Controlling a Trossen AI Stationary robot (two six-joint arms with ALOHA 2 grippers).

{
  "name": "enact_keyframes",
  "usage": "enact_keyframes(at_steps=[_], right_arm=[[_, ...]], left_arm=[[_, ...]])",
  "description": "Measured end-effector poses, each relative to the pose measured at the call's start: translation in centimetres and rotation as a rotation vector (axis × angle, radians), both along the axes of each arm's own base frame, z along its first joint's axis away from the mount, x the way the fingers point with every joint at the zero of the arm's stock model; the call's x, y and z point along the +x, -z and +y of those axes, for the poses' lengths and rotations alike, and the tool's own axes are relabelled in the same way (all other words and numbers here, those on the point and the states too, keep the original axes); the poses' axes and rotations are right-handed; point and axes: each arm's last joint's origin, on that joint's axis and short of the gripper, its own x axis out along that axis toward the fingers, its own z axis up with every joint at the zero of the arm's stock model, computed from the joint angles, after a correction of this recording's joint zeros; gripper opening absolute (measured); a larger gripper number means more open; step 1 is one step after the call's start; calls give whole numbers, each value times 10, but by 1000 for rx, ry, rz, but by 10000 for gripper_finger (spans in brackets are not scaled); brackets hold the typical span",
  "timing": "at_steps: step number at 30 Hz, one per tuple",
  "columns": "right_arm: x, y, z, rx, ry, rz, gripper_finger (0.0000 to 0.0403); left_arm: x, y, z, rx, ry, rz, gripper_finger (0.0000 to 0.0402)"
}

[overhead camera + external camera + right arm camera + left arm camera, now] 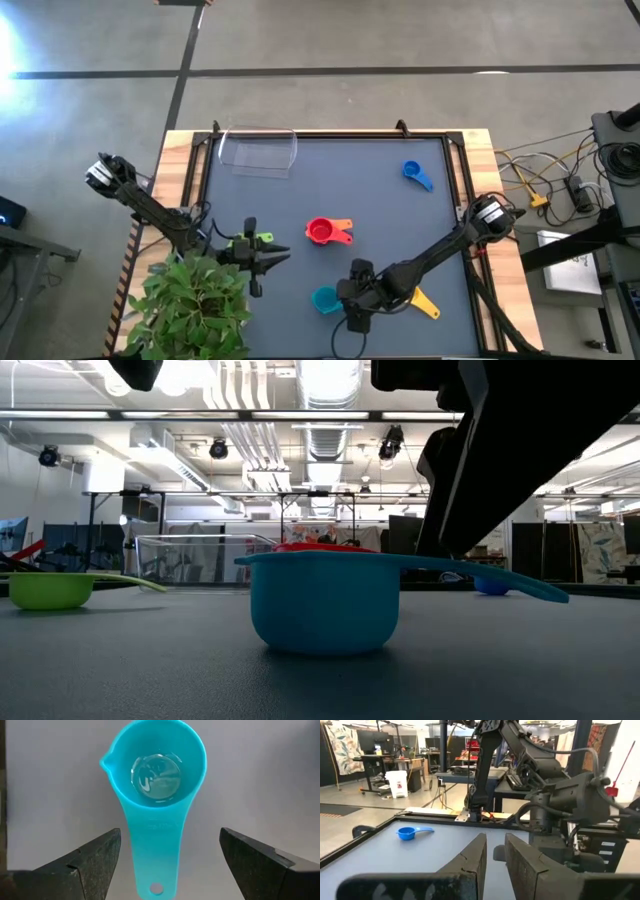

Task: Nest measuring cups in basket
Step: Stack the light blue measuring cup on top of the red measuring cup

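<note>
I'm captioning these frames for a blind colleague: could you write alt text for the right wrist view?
A teal measuring cup lies upright on the grey table, seen from directly above, its flat handle running back between the wide-open jaws of the right gripper, which hangs over it without touching. The cup is empty, and there is a small hole near the end of its handle.

Clear basket (pixel 258 150) sits empty at the mat's far-left corner; relative to it, blue cup (pixel 415 174) lies far right, red cup nested in orange (pixel 327 232) toward centre, green cup (pixel 262 239) to the red cup's left, teal cup (pixel 325 299) and yellow cup (pixel 424 304) along the near side.
</note>
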Motion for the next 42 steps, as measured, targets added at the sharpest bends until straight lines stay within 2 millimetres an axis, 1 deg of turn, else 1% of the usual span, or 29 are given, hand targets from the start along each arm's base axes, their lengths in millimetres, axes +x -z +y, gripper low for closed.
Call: enact_keyframes(at_steps=[11,21,33,37,42], right_arm=[[-4,10,-3,3,8,15,326],[-6,14,-5,-10,8,25,326],[-7,15,-4,-20,-2,27,324],[-8,15,-3,-20,-5,27,301],[-8,15,-3,-19,-5,27,243]], left_arm=[[0,1,0,4,0,6,52],[0,1,1,4,-2,6,52],[0,0,1,-14,-29,-2,52],[1,0,2,-16,-30,-2,52],[1,0,2,-15,-30,-1,52]])
